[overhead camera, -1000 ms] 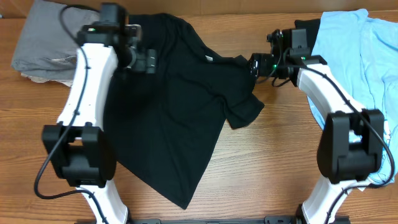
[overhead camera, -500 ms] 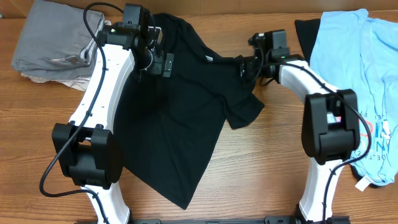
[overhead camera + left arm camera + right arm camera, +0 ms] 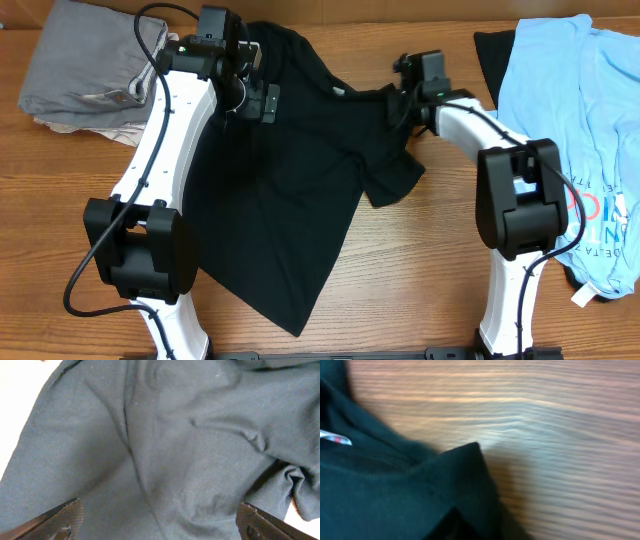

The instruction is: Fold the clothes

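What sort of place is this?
Probably a robotics lab bench: left arm and right arm at a wooden table, black T-shirt spread out, blue tee to one side.

Overhead looks straight down at the table [image 3: 420, 260]; both wrist views sit close on its black T-shirt [image 3: 290, 180].

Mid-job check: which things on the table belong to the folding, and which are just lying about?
For the job:
- black T-shirt, unfolded, mid-table
- light blue tee, unfolded, on the right

Lying about:
- grey garment, folded, far left corner
- beige garment, under the grey one
- the table itself
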`<state>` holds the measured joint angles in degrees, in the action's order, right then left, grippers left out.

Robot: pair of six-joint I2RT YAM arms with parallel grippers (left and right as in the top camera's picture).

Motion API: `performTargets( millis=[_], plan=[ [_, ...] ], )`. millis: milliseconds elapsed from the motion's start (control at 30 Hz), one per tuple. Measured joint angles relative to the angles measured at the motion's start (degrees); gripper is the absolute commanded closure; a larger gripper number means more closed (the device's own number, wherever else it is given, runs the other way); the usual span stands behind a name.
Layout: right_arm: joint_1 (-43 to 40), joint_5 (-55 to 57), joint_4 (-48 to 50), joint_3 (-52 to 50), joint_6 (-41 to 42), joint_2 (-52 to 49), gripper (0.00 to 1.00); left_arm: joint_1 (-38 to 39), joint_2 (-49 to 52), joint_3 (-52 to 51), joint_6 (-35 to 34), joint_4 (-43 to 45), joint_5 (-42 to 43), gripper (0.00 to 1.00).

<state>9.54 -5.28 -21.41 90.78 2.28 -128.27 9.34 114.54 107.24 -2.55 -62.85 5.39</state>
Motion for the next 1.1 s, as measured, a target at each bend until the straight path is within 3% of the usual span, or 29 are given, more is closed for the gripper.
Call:
performTargets(
  millis=[500, 567, 600, 633, 733, 800, 900, 1100],
  plan=[
    [-16.90, 1.01, -11.08, 4.59, 8.83, 0.00, 0.96, 0.02, 3.54, 0.00, 0.00, -0.63, 0.02, 0.00],
    [-18.40, 0.72, -13.00, 4.61, 10.19, 0.00, 0.87, 0.00, 4.76, 0.00, 0.00, -1.46, 0.00, 0.00],
    [-19.26, 0.07, -14.78, 4.83, 11.19, 0.00, 0.73, 0.00, 5.60, 0.00, 0.00, -2.38, 0.00, 0.00],
    [-19.74, -0.52, -15.87, 4.96, 11.47, 0.00, 0.45, 0.00, 6.08, 0.00, 0.02, -2.82, -0.02, 0.00],
    [-21.20, -2.64, -20.15, 6.62, 12.26, 0.00, 0.26, 0.00, 7.93, 0.02, 0.00, -4.74, -0.35, 0.00],
    [-21.77, -3.93, -23.52, 8.52, 12.07, 0.44, 0.18, -0.09, 9.22, 0.02, -0.04, -5.95, -0.74, 0.00],
    [-21.90, -5.11, -28.30, 11.21, 12.52, 2.64, 0.15, -0.63, 11.23, 0.02, -1.05, -7.54, -1.95, 0.01],
    [-21.53, -6.38, -34.71, 14.78, 12.66, 13.07, 0.14, -4.90, 14.10, 0.00, -4.98, -9.42, -4.26, 0.25]
  ],
)
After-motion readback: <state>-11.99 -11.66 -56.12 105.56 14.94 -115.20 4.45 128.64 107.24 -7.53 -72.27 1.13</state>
